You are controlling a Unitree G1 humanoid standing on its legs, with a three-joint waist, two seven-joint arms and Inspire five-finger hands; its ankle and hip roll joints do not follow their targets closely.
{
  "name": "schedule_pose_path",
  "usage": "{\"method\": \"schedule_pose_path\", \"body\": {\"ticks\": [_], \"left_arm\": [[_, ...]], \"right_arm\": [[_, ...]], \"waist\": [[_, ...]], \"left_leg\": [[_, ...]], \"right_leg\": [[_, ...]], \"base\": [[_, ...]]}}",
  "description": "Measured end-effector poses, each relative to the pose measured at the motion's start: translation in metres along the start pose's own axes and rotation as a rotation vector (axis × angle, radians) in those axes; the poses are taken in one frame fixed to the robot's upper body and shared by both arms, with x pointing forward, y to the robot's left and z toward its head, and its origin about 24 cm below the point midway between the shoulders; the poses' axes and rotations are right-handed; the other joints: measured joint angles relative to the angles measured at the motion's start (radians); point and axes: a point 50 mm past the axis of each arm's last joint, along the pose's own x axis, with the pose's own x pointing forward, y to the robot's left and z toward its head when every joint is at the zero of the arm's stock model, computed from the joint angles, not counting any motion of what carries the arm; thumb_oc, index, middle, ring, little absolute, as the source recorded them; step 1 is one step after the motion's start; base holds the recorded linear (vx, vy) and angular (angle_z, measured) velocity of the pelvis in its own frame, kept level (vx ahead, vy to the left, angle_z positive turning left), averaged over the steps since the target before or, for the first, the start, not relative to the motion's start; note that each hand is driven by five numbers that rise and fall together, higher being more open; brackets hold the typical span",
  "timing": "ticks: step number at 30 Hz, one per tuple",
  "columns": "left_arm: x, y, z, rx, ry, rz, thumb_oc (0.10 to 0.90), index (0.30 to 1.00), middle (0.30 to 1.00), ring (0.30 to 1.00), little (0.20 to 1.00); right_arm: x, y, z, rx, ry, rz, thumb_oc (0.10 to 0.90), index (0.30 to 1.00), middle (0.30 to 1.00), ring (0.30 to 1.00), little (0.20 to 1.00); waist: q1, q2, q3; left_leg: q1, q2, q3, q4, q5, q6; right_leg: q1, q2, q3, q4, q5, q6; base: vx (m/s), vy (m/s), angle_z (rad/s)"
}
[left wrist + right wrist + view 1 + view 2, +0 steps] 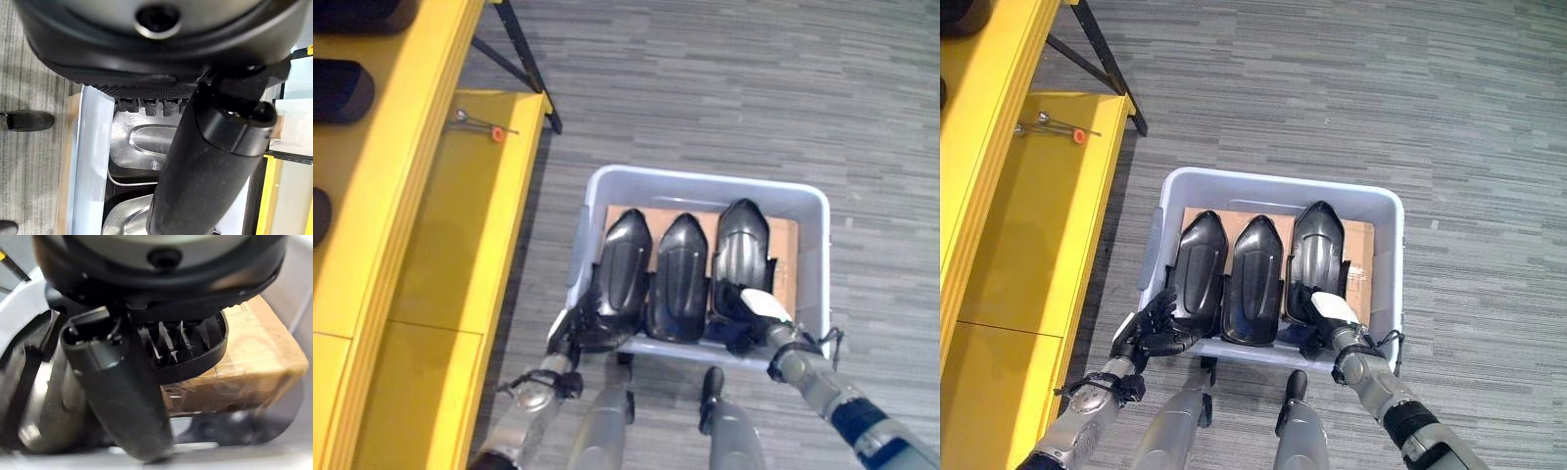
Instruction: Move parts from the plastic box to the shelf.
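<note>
A pale plastic box [1263, 181] stands on the floor with three glossy black moulded parts side by side on cardboard [1359, 245]: left part [1197, 264], middle part [1253, 279], right part [1317, 250]. My left hand [1146, 333] is at the box's near left corner, fingers relaxed and spread against the left part's near edge; its thumb [210, 161] crosses the left wrist view. My right hand [1332, 311], with a white thumb cover, is open at the right part's near end; the part's ribbed end [195, 347] shows past its thumb [117, 396].
A yellow shelf [411, 147] runs along the left, with dark parts [337, 90] lying on its upper level and a small orange-tipped tool [484, 125] on the lower board. A black stand leg [524, 59] slants beside it. Grey carpet lies all around the box.
</note>
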Motion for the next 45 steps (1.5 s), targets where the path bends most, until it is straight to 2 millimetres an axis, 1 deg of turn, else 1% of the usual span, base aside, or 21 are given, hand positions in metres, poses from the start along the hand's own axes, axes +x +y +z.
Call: {"method": "schedule_pose_path", "body": {"ticks": [3, 7, 8, 9, 10, 12, 15, 16, 18, 24, 29, 33, 37, 38, 39, 40, 43, 45], "left_arm": [[0.003, -0.004, 0.002, 0.006, -0.004, -0.018, 0.900, 1.000, 1.000, 1.000, 1.000], [0.004, -0.007, 0.000, 0.014, 0.007, -0.028, 0.900, 1.000, 1.000, 1.000, 1.000], [0.004, -0.007, -0.002, 0.015, 0.012, -0.029, 0.900, 1.000, 1.000, 1.000, 1.000], [0.004, -0.007, -0.004, 0.015, 0.020, -0.028, 0.900, 1.000, 1.000, 1.000, 1.000], [0.003, -0.007, -0.005, 0.014, 0.026, -0.028, 0.900, 1.000, 1.000, 1.000, 1.000], [0.002, -0.009, -0.007, 0.015, 0.032, -0.034, 0.900, 1.000, 1.000, 1.000, 1.000], [-0.001, -0.010, -0.012, 0.016, 0.048, -0.041, 0.900, 1.000, 1.000, 1.000, 1.000], [-0.002, -0.010, -0.014, 0.015, 0.053, -0.040, 0.900, 1.000, 1.000, 1.000, 1.000], [-0.004, -0.011, -0.017, 0.015, 0.062, -0.042, 0.900, 1.000, 1.000, 1.000, 1.000], [-0.004, -0.012, -0.017, 0.014, 0.061, -0.048, 0.900, 1.000, 1.000, 1.000, 1.000], [-0.003, -0.012, -0.015, 0.014, 0.052, -0.047, 0.900, 1.000, 1.000, 1.000, 1.000], [-0.004, -0.011, -0.017, 0.014, 0.060, -0.029, 0.900, 1.000, 1.000, 1.000, 1.000], [-0.005, -0.009, -0.018, 0.012, 0.060, -0.014, 0.900, 1.000, 1.000, 1.000, 1.000], [-0.005, -0.008, -0.018, 0.011, 0.062, -0.012, 0.900, 1.000, 1.000, 1.000, 1.000], [-0.005, -0.008, -0.018, 0.011, 0.063, -0.011, 0.900, 1.000, 1.000, 1.000, 1.000], [-0.006, -0.007, -0.019, 0.010, 0.066, -0.008, 0.900, 1.000, 1.000, 1.000, 1.000], [-0.010, 0.000, -0.022, -0.002, 0.072, 0.025, 0.900, 1.000, 1.000, 1.000, 1.000], [-0.011, 0.001, -0.023, -0.002, 0.076, 0.029, 0.900, 1.000, 1.000, 1.000, 1.000]], "right_arm": [[0.007, 0.004, -0.001, -0.108, 0.022, -0.002, 0.900, 1.000, 1.000, 1.000, 1.000], [0.011, 0.011, 0.002, -0.113, 0.046, -0.006, 0.900, 1.000, 1.000, 1.000, 1.000], [0.012, 0.013, 0.002, -0.110, 0.054, -0.007, 0.847, 0.926, 0.926, 0.926, 0.926], [0.012, 0.018, 0.002, -0.105, 0.069, -0.001, 0.643, 0.640, 0.640, 0.640, 0.640], [0.013, 0.021, 0.001, -0.101, 0.084, 0.004, 0.400, 0.300, 0.300, 0.300, 0.300], [0.014, 0.024, 0.001, -0.100, 0.106, -0.004, 0.400, 0.300, 0.300, 0.300, 0.300], [0.021, 0.014, 0.002, -0.098, 0.126, -0.035, 0.400, 0.300, 0.300, 0.300, 0.300], [0.020, 0.019, -0.002, -0.080, 0.150, -0.019, 0.400, 0.300, 0.300, 0.300, 0.300], [0.018, 0.023, -0.004, -0.086, 0.162, -0.004, 0.400, 0.300, 0.300, 0.300, 0.300], [0.018, 0.021, -0.005, -0.086, 0.166, -0.019, 0.400, 0.300, 0.300, 0.300, 0.300], [0.017, 0.022, -0.006, -0.023, 0.184, -0.026, 0.400, 0.300, 0.300, 0.300, 0.300], [0.011, 0.028, -0.006, 0.061, 0.187, -0.033, 0.400, 0.300, 0.300, 0.300, 0.300], [0.002, 0.031, -0.009, 0.066, 0.167, -0.019, 0.400, 0.300, 0.300, 0.300, 0.300], [0.001, 0.033, -0.010, 0.069, 0.170, -0.012, 0.400, 0.300, 0.300, 0.300, 0.300], [0.002, 0.028, -0.008, 0.078, 0.157, -0.020, 0.400, 0.300, 0.300, 0.300, 0.300], [-0.002, 0.030, -0.009, 0.084, 0.149, 0.003, 0.400, 0.300, 0.300, 0.300, 0.300], [-0.014, 0.048, -0.008, 0.112, 0.142, 0.080, 0.400, 0.300, 0.300, 0.300, 0.300], [-0.018, 0.049, -0.010, 0.117, 0.145, 0.084, 0.400, 0.300, 0.300, 0.300, 0.300]], "waist": [[0.002, 0.006, -0.003], [0.002, 0.009, -0.005], [0.003, 0.011, -0.007], [0.004, 0.013, -0.014], [0.007, 0.014, -0.032], [0.013, 0.021, -0.053], [0.015, 0.036, -0.074], [0.018, 0.037, -0.085], [0.018, 0.038, -0.095], [0.018, 0.037, -0.098], [0.017, 0.034, -0.102], [0.015, 0.030, -0.104], [0.013, 0.028, -0.106], [0.014, 0.027, -0.105], [0.012, 0.024, -0.107], [0.012, 0.022, -0.108], [0.013, 0.005, -0.116], [0.012, 0.004, -0.117]], "left_leg": [[-0.010, 0.001, -0.002, 0.001, 0.002, -0.004], [-0.010, 0.002, -0.005, 0.008, -0.001, -0.009], [-0.010, 0.002, -0.006, 0.010, -0.002, -0.010], [-0.012, 0.002, -0.006, 0.011, -0.002, -0.011], [-0.022, 0.002, -0.006, 0.012, -0.003, -0.011], [-0.029, 0.002, -0.007, 0.014, -0.003, -0.011], [-0.028, 0.002, -0.007, 0.013, -0.003, -0.011], [-0.029, 0.002, -0.007, 0.013, -0.003, -0.011], [-0.028, 0.003, -0.007, 0.013, -0.003, -0.011], [-0.033, 0.003, -0.007, 0.014, -0.003, -0.012], [-0.041, 0.003, -0.007, 0.015, -0.003, -0.011], [-0.031, 0.005, -0.005, 0.014, 0.005, -0.012], [-0.019, 0.006, -0.005, 0.010, 0.009, -0.010], [-0.011, 0.006, -0.004, 0.007, 0.013, -0.004], [0.001, 0.007, -0.003, -0.003, 0.013, -0.005], [0.013, 0.009, -0.002, -0.011, 0.014, -0.006], [0.049, 0.019, 0.002, -0.031, 0.013, -0.008], [0.065, 0.022, 0.002, -0.044, 0.016, -0.011]], "right_leg": [[-0.021, -0.001, 0.003, 0.024, -0.009, -0.005], [-0.028, -0.004, 0.004, 0.045, -0.025, -0.012], [-0.029, -0.003, 0.004, 0.049, -0.027, -0.013], [-0.035, -0.004, 0.006, 0.058, -0.030, -0.015], [-0.047, -0.005, 0.007, 0.064, -0.033, -0.015], [-0.056, -0.005, 0.006, 0.072, -0.035, -0.017], [-0.058, -0.007, 0.006, 0.081, -0.037, -0.018], [-0.059, -0.008, 0.006, 0.085, -0.040, -0.019], [-0.060, -0.007, 0.006, 0.088, -0.042, -0.020], [-0.072, -0.008, 0.008, 0.105, -0.044, -0.022], [-0.085, -0.010, 0.008, 0.117, -0.049, -0.024], [-0.078, -0.009, 0.007, 0.117, -0.052, -0.024], [-0.064, -0.008, 0.005, 0.110, -0.052, -0.018], [-0.054, -0.006, 0.005, 0.104, -0.050, -0.016], [-0.044, -0.005, 0.005, 0.096, -0.050, -0.015], [-0.031, -0.002, 0.004, 0.087, -0.048, -0.013], [0.013, 0.012, -0.001, 0.046, -0.041, -0.015], [0.031, 0.018, -0.003, 0.024, -0.033, -0.014]], "base": [[0.00, 0.000, 0.00], [0.00, 0.000, 0.00], [0.00, 0.000, 0.00], [0.00, 0.000, 0.00], [0.00, 0.000, 0.00], [0.00, 0.000, 0.00], [0.00, 0.004, 0.02], [0.01, 0.003, 0.03], [0.00, 0.000, 0.00], [0.00, 0.000, 0.00], [0.00, 0.000, 0.01], [0.00, -0.015, -0.01], [0.00, -0.008, 0.00], [0.03, -0.032, -0.01], [0.03, -0.045, -0.02], [0.02, -0.041, -0.04], [0.03, -0.041, -0.05], [0.02, -0.038, -0.04]]}}
